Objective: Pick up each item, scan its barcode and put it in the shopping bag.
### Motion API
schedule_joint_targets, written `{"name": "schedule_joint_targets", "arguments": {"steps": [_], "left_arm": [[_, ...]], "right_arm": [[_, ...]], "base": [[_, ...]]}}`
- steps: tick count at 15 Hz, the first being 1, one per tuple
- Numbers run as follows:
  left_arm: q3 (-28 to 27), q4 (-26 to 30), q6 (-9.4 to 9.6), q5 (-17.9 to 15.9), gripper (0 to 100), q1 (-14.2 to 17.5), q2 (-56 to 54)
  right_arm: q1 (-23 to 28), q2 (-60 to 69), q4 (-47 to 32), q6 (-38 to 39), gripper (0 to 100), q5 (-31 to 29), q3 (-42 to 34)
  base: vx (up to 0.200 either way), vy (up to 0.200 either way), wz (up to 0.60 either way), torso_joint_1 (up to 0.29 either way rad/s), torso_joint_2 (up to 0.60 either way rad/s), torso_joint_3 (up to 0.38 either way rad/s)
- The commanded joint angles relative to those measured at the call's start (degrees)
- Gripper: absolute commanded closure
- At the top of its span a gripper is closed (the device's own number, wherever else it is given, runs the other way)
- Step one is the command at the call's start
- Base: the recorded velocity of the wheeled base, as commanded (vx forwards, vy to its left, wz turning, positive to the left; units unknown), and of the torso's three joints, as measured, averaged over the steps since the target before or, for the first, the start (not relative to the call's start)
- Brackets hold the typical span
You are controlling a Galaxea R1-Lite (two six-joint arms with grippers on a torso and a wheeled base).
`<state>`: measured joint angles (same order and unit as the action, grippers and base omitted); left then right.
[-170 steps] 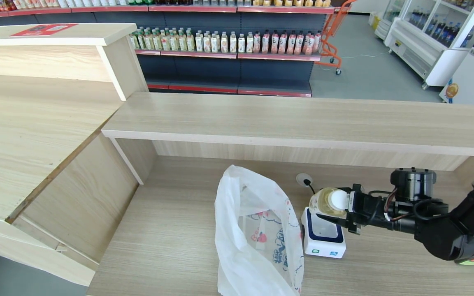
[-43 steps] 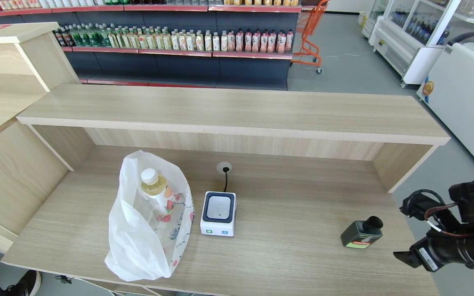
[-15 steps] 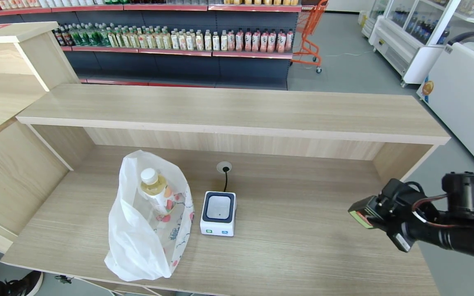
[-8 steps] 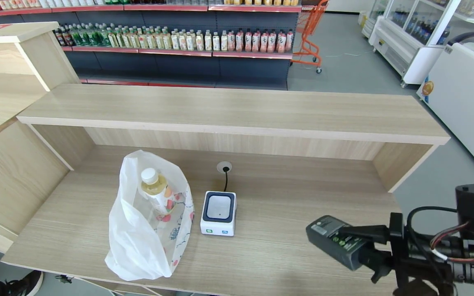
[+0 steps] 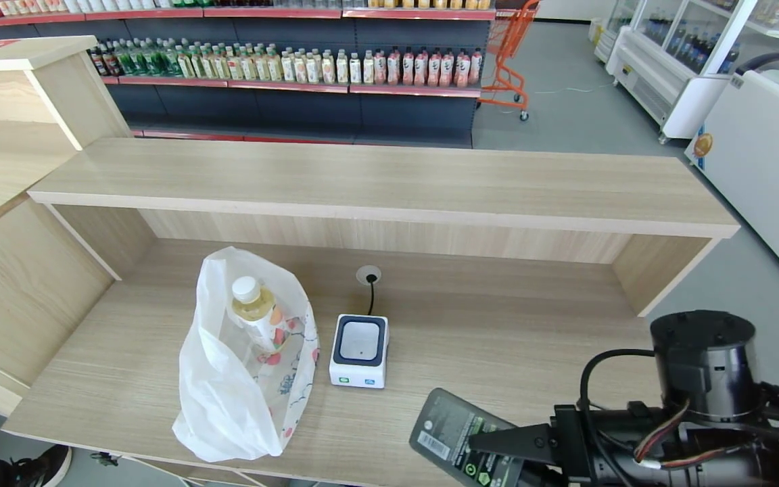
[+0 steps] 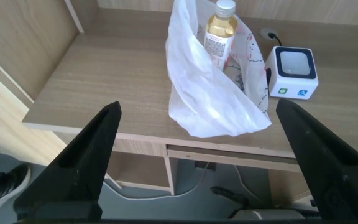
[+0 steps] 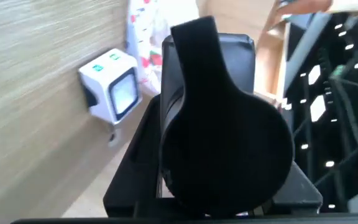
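My right gripper (image 5: 506, 443) is shut on a dark flat bottle (image 5: 458, 433) with a black cap (image 7: 225, 146). It holds the bottle on its side over the counter's front edge, right of the scanner, with the barcode label facing up. The white scanner (image 5: 360, 350) sits mid-counter, with its dark window facing up. To its left stands the white shopping bag (image 5: 227, 399) with a pale drink bottle (image 5: 255, 318) upright inside. My left gripper (image 6: 197, 162) hangs open and empty in front of the counter, below the bag (image 6: 210, 99) and the scanner (image 6: 294, 71).
A raised wooden ledge (image 5: 389, 182) runs along the back of the counter (image 5: 498, 325). The scanner's cable goes to a grommet (image 5: 368, 274) behind it. A side wall (image 5: 24, 284) closes the left end. Shelves of bottles (image 5: 281, 67) and freezers stand beyond.
My right gripper took the dark bottle from the counter's right side, lifted it and carried it left toward the front edge, turning it label up. The bag and scanner have stayed put.
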<state>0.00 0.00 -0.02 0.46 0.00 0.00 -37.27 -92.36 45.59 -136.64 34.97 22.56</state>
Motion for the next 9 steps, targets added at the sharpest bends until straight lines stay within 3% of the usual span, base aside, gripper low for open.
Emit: {"name": "schedule_joint_targets", "arguments": {"steps": [1,5,9], "left_arm": [[0.0,0.0,0.02,0.1,0,0.0,0.1],[0.0,0.0,-0.06,0.0,0,0.0,0.1],[0.0,0.0,-0.06,0.0,0,-0.1,0.1]], "right_arm": [[-4.1,-6.1,4.8,-0.6,100,2.2,0.7],[-4.1,-6.1,6.3,-3.1,100,5.4,0.4],[-1.0,-5.7,9.7,-4.9,100,6.9,0.6]], "base": [[0.0,0.0,0.0,0.0,0.0,0.0],[0.0,0.0,0.0,0.0,0.0,0.0],[0.0,0.0,0.0,0.0,0.0,0.0]]}}
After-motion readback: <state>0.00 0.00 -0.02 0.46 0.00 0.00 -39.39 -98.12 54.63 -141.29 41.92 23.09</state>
